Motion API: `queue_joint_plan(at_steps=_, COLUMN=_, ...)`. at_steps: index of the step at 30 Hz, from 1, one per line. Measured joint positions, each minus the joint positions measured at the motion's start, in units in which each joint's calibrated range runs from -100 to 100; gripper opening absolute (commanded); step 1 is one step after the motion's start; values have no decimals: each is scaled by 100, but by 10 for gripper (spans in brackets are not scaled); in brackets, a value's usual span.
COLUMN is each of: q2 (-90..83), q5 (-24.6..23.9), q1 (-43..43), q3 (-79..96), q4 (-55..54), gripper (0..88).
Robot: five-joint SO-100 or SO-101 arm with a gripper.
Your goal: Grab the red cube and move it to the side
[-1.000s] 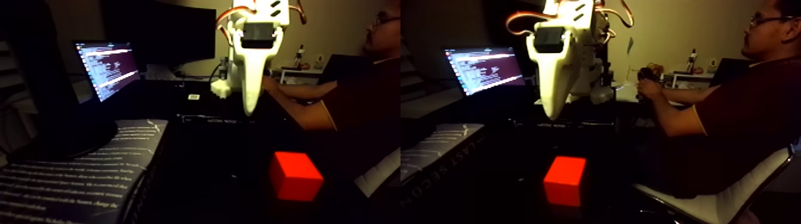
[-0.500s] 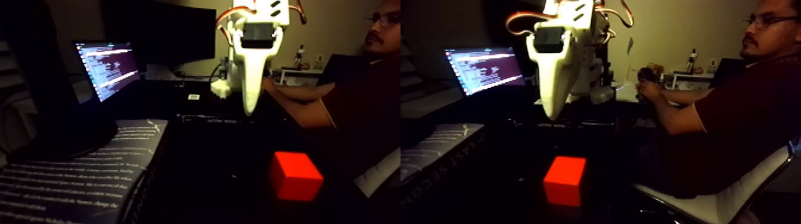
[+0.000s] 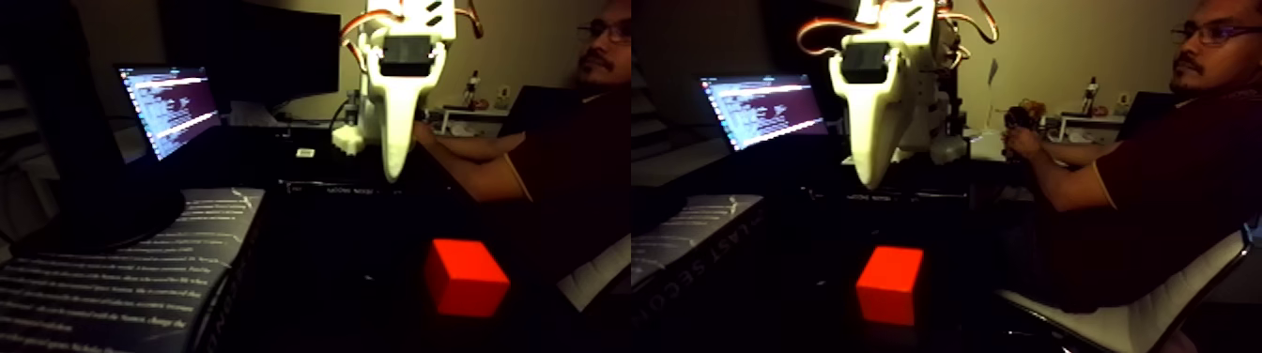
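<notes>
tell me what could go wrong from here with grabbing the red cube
The hand hangs above the red cube and off to its left in the fixed view, so a straight descent may miss. The cube sits at an angle, so the fingers could close on corners and slip. The book lies to the left, so a push that way might bump it.

Dim home office, lit laptop [image 3: 169, 108], dark monitor [image 3: 253, 52], seated person [image 3: 1155, 188]
</notes>
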Motion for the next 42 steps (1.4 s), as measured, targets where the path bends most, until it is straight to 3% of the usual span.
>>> queue_joint_plan(at_steps=18, q2=17, q5=21, q1=-8, q3=0, q4=0, gripper=15)
queue_joint_plan(at_steps=27, q2=67, q5=367, q1=0, q3=-145, q4=0, gripper=15)
queue_joint_plan(at_steps=42, q2=2415, q5=797, q1=-8, q3=-2005, q4=0, gripper=15)
